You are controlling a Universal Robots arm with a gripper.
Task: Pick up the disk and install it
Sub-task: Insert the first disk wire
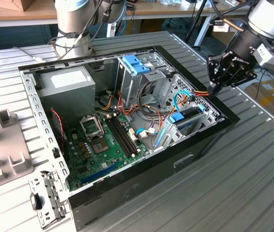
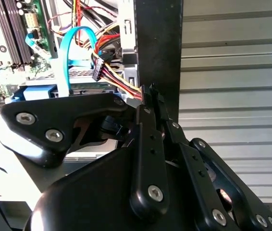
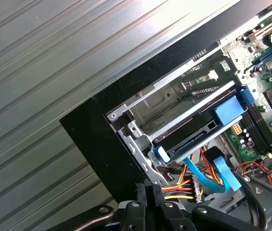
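The disk [image 1: 189,117] lies flat inside a drive bay at the exterior view's right corner of the open computer case [image 1: 142,166], with its blue plastic end piece [image 1: 177,117] facing the motherboard. In the first wrist view the disk [image 3: 193,137] sits in the metal bay with a light-blue cable [image 3: 208,175] running from its connector end. My gripper [image 1: 213,91] hovers at the case's edge just beside that bay. Its fingers are shut, the tips [image 2: 148,91] around a bundle of red, yellow and orange wires [image 2: 119,79]. The gripper [image 3: 148,187] holds these wires.
The case holds a green motherboard [image 1: 103,140], a grey power-supply box [image 1: 71,84] and a tall metal cage with a blue top [image 1: 137,65]. A loose metal bracket [image 1: 47,198] and a grey fixture [image 1: 1,145] lie on the ribbed table at the exterior view's left.
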